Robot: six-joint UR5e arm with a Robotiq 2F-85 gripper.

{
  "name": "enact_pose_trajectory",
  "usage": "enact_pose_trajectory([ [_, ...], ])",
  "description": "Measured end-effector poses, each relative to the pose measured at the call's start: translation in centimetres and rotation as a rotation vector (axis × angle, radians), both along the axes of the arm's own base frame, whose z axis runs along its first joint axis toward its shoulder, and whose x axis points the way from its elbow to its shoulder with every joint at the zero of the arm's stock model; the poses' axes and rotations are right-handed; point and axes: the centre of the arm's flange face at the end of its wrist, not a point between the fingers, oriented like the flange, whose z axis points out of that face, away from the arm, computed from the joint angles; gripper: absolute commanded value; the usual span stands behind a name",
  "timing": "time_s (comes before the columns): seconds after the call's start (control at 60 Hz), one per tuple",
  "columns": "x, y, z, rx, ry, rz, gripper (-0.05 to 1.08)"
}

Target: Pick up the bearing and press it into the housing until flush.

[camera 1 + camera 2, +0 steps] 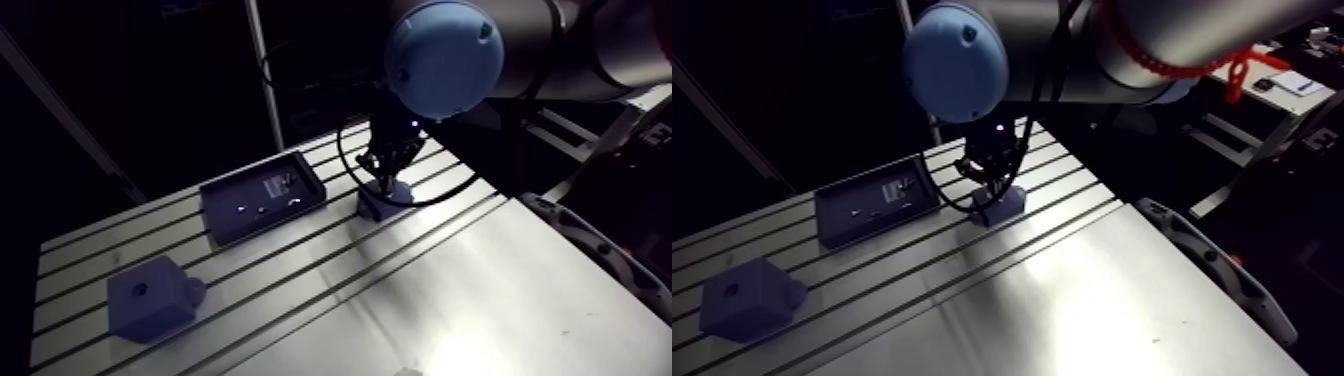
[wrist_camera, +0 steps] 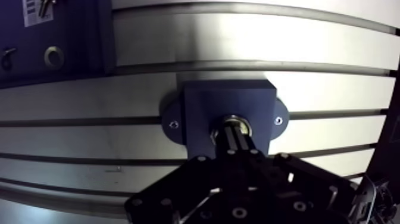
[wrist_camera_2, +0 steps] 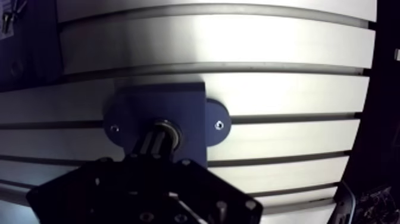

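Your fingers (image 2: 233, 140) seem pressed together atop the bearing (image 2: 246, 124); push straight down into the housing (image 2: 202, 102), keeping it level until flush.

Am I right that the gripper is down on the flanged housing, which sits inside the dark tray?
Not quite: the gripper is down on the flanged housing, but that sits on the slotted table beside the dark tray, not inside it, as the arm view shows.
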Motion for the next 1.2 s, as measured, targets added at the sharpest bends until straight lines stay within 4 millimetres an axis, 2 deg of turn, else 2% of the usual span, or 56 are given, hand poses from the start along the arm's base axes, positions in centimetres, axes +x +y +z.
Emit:
enact_pose_trajectory([
  [1.2, 0.13, -0.07, -0.35, 0.0, -0.001, 0.002, 1.08],
])
